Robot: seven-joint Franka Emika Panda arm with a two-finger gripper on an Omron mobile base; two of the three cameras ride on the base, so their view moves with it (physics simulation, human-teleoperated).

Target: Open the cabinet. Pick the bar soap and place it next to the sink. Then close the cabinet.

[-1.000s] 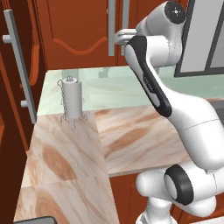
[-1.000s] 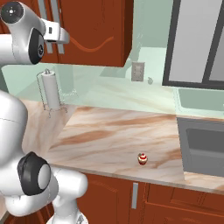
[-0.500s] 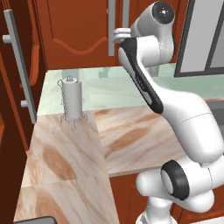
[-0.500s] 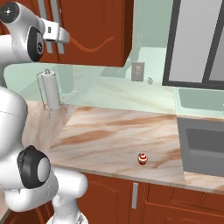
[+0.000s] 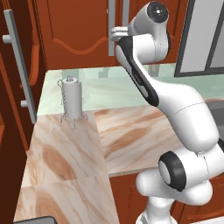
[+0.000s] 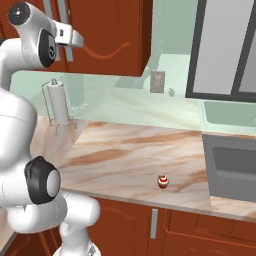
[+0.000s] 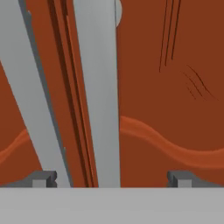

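The cabinet (image 5: 83,30) hangs above the counter with both reddish-brown arched doors shut, so the bar soap is hidden. Its two grey bar handles (image 6: 65,12) run side by side where the doors meet. My gripper (image 6: 80,40) is raised right in front of those handles. In the hand view the gripper (image 7: 111,178) is open, with the right handle (image 7: 103,87) standing between the fingertips (image 7: 179,177) and the left handle (image 7: 26,87) near the left tip, nothing gripped. The dark grey sink (image 6: 232,167) is set in the counter at the right.
A paper-towel holder (image 5: 72,98) stands on the marbled counter (image 5: 131,140) below the cabinet. A small red-and-white cupcake-like item (image 6: 163,181) sits near the front edge. A tall dark-brown unit with a large grey handle (image 5: 19,65) is at the left; a window (image 6: 225,50) is above the sink.
The arm's upper joints have swung a little towards the cabinet while the hand has moved closer to the handles. The jaws have stayed open and the doors shut.
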